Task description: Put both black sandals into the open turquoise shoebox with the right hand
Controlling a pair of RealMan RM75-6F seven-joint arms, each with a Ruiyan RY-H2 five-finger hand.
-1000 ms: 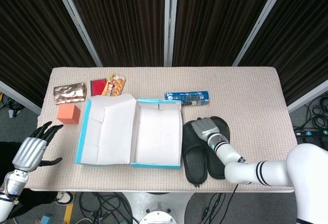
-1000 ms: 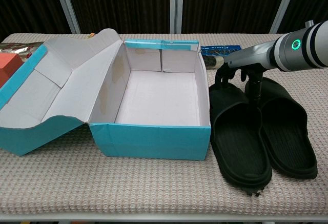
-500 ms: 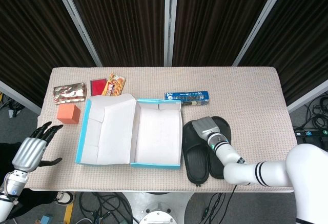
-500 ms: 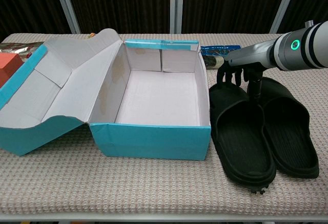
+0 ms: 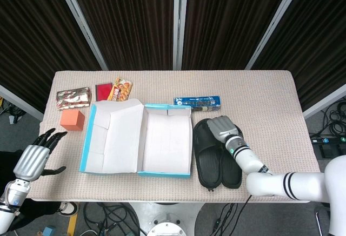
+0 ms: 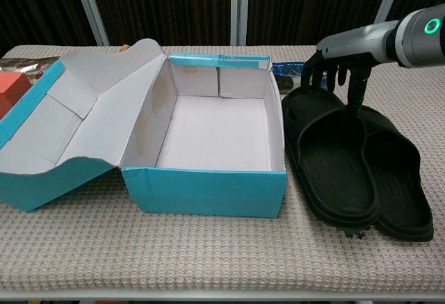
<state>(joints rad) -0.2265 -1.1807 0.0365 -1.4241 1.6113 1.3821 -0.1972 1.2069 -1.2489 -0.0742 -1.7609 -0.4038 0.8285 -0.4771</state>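
The right hand (image 6: 338,64) grips the strap end of the left sandal, fingers hooked downward, lifting its far end; the near end rests on the surface (image 6: 208,255). The left hand (image 5: 33,157) hangs off the left edge, fingers spread, empty. The sandals lie just right of the shoebox (image 6: 208,179), whose interior holds nothing.

Right hand (image 6: 338,64) gripping; left hand (image 5: 33,159) spread.

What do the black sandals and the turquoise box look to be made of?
Black slide sandals: matte moulded rubber or foam by the look, one-piece, textured footbeds. Open turquoise shoebox: thin cardboard, white inside, with folded flaps and creases.
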